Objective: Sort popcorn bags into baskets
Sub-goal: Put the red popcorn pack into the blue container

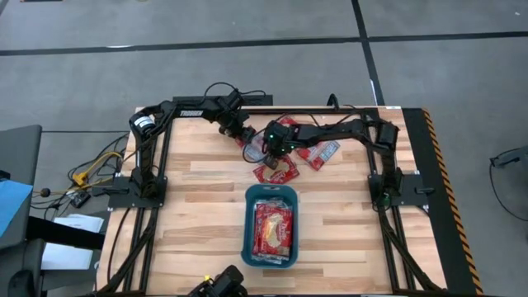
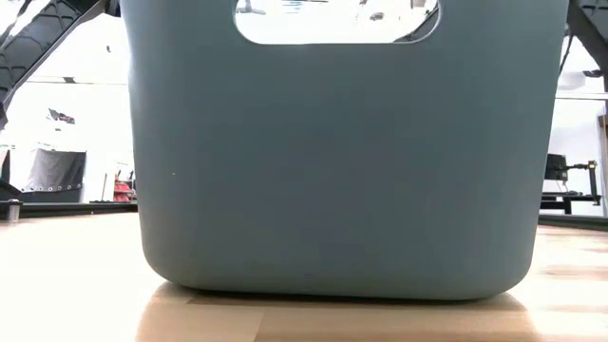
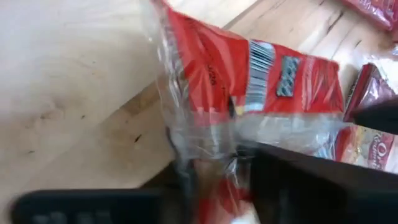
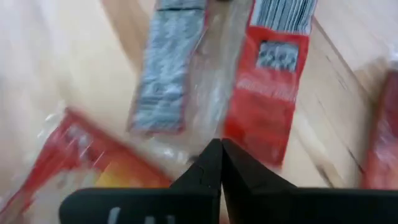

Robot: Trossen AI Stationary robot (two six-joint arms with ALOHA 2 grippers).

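Beyond the teal basket (image 1: 271, 195), our left gripper (image 3: 214, 155) is closing on a popcorn bag (image 3: 249, 81). The right gripper (image 4: 221, 163) hovers pinched together, empty. The bags look light, crinkly and slippery; we'd grip an edge seam.

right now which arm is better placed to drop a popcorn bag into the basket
Left, probably. Its end effector is already closing on a popcorn bag, still on the wood. The right end effector is shut and holds nothing, above loose bags. Both are about equally far from the basket.
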